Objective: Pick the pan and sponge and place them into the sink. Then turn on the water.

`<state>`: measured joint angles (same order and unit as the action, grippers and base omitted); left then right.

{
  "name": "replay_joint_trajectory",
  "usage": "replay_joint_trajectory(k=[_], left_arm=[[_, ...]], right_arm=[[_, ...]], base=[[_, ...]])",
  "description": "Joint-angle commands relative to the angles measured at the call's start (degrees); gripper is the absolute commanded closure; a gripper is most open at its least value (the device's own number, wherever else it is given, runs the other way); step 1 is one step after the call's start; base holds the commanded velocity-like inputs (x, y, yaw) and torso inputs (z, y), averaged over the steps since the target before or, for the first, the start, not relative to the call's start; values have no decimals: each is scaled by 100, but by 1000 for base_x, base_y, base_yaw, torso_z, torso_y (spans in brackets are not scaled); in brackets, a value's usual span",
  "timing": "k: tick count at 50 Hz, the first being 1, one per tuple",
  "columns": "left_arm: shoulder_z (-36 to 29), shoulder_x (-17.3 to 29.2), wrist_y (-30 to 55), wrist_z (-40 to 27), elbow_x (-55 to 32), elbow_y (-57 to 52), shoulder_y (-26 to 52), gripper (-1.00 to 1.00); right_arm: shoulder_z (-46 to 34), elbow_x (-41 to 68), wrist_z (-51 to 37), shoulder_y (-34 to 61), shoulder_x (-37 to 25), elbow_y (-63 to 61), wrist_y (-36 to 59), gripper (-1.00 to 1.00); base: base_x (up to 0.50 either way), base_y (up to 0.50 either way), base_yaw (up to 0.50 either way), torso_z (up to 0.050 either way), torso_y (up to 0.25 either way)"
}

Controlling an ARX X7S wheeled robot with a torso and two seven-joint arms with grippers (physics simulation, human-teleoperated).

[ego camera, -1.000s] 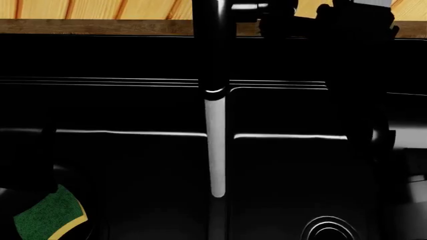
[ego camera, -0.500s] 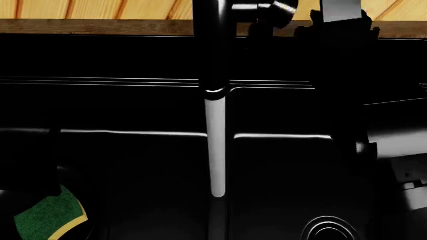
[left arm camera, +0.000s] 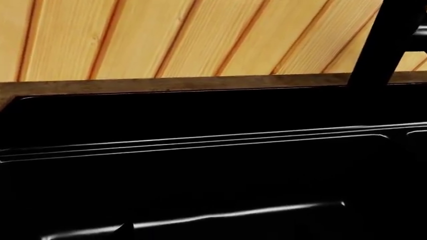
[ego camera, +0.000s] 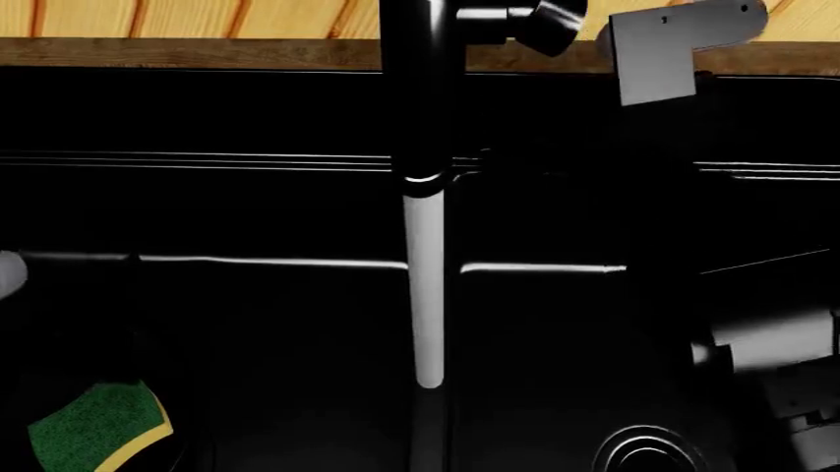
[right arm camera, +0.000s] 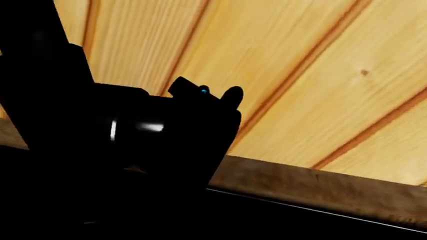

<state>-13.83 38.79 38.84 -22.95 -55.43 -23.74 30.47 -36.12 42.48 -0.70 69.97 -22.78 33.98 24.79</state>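
Observation:
The glossy black sink fills the head view, and its rim also crosses the left wrist view. A whitish stream of water runs straight down from the spout in the middle. The sponge, green on top with a yellow edge, lies in the left basin at the lower left. No pan can be told apart from the black basin. My right arm shows a grey bracket below and right of the faucet lever. Both grippers are black against black, and their fingers do not stand out.
The tall black faucet pipe rises at the centre, and the lever knob looms close in the right wrist view. A ringed drain sits in the right basin. A wood-panelled wall stands behind the sink.
My right arm has drawn back from the lever, down and to the left. The dark left arm has moved further over the sponge, which shows less. The water keeps running.

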Motion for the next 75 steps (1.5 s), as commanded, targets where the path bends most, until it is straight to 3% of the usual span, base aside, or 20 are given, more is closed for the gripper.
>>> replay_joint_trajectory(k=[1, 6, 14, 29, 36, 56, 75], left_arm=[[97, -40, 125, -84, -156, 21, 143, -100], [165, 54, 320, -215, -345, -81, 283, -100], [290, 148, 580, -363, -711, -143, 518, -100], [449, 351, 1022, -513, -1312, -110, 988, -100], [691, 588, 1133, -673, -1639, -269, 1003, -100], [906, 1131, 1759, -1124, -2492, -371, 1991, -100], [816, 1309, 2152, -1324, -2857, -144, 2854, -100]], right_arm=[[449, 878, -1101, -890, -1115, -2601, 847, -100], [786, 1498, -1561, -1258, -1782, -3703, 1295, -100], [1400, 2388, -1817, -1498, -2553, -4407, 1597, -100], [2366, 3561, -2077, -2167, -3734, -5171, 1618, -100], [2571, 3982, -2112, -1805, -4102, -5215, 1890, -100], [2597, 3271, -2190, -1939, -4068, -5411, 1524, -100], [2798, 2724, -2113, -2404, -4007, -5603, 890, -100]], base=[[0, 0, 0, 0, 0], [0, 0, 0, 0, 0], [0, 0, 0, 0, 0], [0, 0, 0, 0, 0], [0, 0, 0, 0, 0], [0, 0, 0, 0, -1], [0, 0, 0, 0, 0]])
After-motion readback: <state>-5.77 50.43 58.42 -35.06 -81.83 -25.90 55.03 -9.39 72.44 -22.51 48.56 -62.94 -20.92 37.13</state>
